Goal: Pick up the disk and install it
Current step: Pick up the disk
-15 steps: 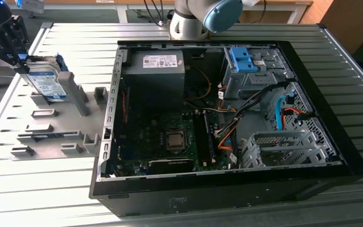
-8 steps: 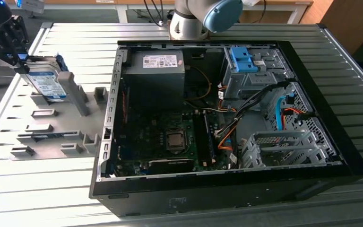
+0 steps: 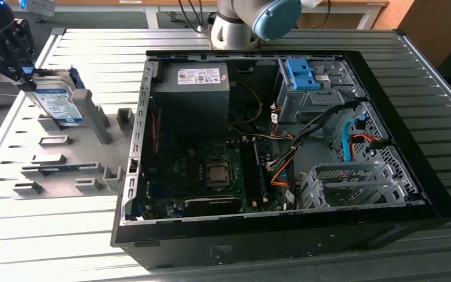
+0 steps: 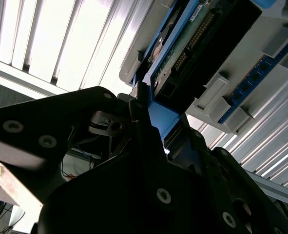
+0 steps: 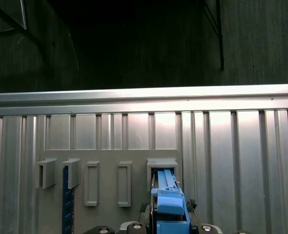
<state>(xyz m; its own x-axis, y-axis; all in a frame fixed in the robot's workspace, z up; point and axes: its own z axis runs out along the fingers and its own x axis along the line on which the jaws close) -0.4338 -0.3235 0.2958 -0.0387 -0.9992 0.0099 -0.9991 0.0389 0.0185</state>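
Tool (image 3: 25, 76) clamped on disk (image 3: 57, 104) blue edge rail, disk upright at gray rack (image 3: 69, 161).

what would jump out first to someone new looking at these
The open black computer case fills the middle of the exterior view, its motherboard and cables bare. At the exterior view's left, the disk stands on edge in a grey slotted holder, with the pincer close at its upper end.

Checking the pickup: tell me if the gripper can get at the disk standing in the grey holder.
Probably yes: the gripper is right at the upper end of the disk, above the grey holder, with nothing between them.
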